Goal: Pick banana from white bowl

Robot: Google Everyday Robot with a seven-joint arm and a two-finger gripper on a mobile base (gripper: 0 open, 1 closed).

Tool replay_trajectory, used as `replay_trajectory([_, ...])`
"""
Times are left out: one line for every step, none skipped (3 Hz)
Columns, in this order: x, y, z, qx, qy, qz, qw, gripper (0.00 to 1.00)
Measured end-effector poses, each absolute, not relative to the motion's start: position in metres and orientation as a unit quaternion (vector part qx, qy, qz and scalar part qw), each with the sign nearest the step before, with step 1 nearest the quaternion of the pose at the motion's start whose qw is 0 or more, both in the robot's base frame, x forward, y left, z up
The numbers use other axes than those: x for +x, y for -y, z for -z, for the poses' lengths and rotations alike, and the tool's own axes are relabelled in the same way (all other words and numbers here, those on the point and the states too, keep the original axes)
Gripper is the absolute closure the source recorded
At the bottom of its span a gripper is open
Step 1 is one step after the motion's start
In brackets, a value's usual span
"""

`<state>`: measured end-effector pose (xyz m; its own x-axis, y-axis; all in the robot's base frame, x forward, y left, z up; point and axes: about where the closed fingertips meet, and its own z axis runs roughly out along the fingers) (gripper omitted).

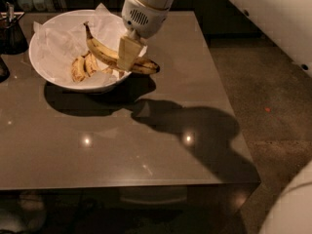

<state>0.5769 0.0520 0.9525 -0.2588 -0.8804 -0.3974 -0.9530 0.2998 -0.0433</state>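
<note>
The banana (pixel 105 51), long, curved and yellow with brown speckles, hangs in the air over the right side of the white bowl (pixel 41 62). Its stem points up and left, and its dark tip juts out past the bowl's right rim. My gripper (pixel 126 55) comes down from above and is shut on the banana's middle. The bowl is lined with crinkled white paper and stands at the table's back left.
Short yellow-brown banana pieces (pixel 84 66) lie in the bowl. A dark glass container (pixel 11 32) stands at the far left. The brown table (pixel 146 145) has its right edge near a stone floor (pixel 273 101). My white arm (pixel 273 13) crosses the upper right.
</note>
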Motion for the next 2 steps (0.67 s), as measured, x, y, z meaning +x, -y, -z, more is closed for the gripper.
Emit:
replay_trajectory([0.548, -0.051, -0.960, -0.579, -0.787, -0.111, 0.182, 1.00])
replay_trajectory([0.496, -0.044, -0.961, -0.556, -0.800, -0.132, 0.183, 1.00])
